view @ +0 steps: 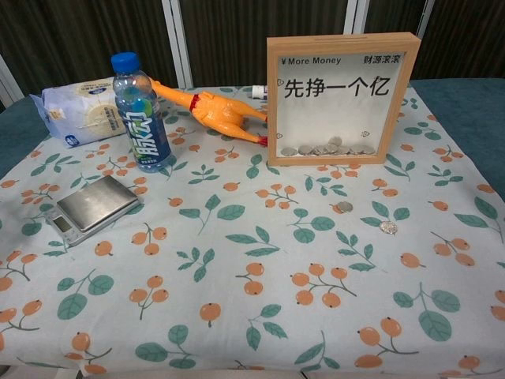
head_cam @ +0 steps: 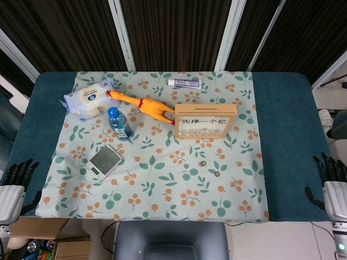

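My left hand [head_cam: 16, 174] hangs off the table's left edge, fingers apart and holding nothing. My right hand [head_cam: 332, 169] sits off the right edge, fingers spread and empty too. Neither hand shows in the chest view. On the floral cloth [head_cam: 162, 179] stand a wooden-framed money box [head_cam: 206, 121] [view: 341, 96] with coins inside, a blue-capped water bottle [head_cam: 118, 123] [view: 140, 111], a rubber chicken [head_cam: 145, 106] [view: 207, 110] and a small silver scale [head_cam: 105, 160] [view: 93, 208]. Two loose coins [head_cam: 202, 163] [view: 345, 207] lie in front of the box.
A white pack of wipes lies at the back left. A toothpaste tube [head_cam: 185, 83] rests near the far edge. The second coin [view: 387, 227] lies right of the first. A grey chair back [head_cam: 172, 241] stands at the near edge.
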Controlling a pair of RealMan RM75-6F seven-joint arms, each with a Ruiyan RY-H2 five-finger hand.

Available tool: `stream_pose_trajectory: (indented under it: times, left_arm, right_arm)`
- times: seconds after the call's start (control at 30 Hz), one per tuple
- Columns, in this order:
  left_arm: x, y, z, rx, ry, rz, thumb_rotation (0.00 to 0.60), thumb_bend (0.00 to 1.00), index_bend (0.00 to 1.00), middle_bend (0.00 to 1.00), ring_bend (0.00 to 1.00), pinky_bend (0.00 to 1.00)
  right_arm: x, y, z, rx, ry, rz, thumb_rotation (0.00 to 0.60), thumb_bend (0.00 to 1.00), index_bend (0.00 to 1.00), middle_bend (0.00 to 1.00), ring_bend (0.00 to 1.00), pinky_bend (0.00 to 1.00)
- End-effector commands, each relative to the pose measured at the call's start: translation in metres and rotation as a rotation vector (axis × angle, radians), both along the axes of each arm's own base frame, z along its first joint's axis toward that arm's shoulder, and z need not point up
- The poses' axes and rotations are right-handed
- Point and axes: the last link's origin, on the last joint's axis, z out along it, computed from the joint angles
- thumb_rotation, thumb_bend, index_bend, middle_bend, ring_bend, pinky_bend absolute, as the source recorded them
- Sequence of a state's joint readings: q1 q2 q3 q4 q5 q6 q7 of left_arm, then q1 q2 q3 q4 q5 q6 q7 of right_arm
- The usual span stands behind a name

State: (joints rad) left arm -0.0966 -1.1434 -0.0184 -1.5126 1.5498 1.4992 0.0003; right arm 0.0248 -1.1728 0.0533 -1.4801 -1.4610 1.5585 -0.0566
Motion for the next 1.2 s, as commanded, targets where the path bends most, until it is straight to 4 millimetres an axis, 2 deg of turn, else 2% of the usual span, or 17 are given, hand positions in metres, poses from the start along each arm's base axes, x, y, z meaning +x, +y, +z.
stream_pose_trajectory:
  times: [0.03, 0.53, 0.73, 0.97, 1.2]
  left_arm:
    - [0.0, 0.0, 0.0, 0.006, -0.002, -0.002, 0.6, 0.41, 0.0, 0.0, 0.0, 0.0]
    - [0.005, 0.001, -0.001, 0.009, 0.001, -0.011, 0.6, 0.41, 0.0, 0.0, 0.0, 0.0]
    - [0.005, 0.001, -0.001, 0.008, 0.002, -0.013, 0.6, 0.41, 0.0, 0.0, 0.0, 0.0]
    - [0.006, 0.002, -0.005, -0.002, -0.003, -0.018, 0.6, 0.41, 0.0, 0.0, 0.0, 0.0]
    - [0.006, 0.003, -0.005, -0.003, -0.006, -0.025, 0.6, 0.41, 0.0, 0.0, 0.0, 0.0]
  right_arm:
    - [0.001, -0.001, 0.0, -0.002, -0.001, 0.001, 0.6, 0.47, 0.0, 0.0, 0.0, 0.0]
    - [0.0, -0.003, -0.002, 0.001, -0.003, 0.002, 0.6, 0.47, 0.0, 0.0, 0.0, 0.0]
    - [0.019, -0.01, -0.01, 0.025, -0.03, 0.055, 0.6, 0.47, 0.0, 0.0, 0.0, 0.0]
    - [0.052, -0.031, -0.039, 0.108, -0.007, 0.15, 0.6, 0.47, 0.0, 0.0, 0.0, 0.0]
    - [0.066, -0.044, -0.084, 0.253, -0.008, 0.178, 0.6, 0.47, 0.0, 0.0, 0.0, 0.0]
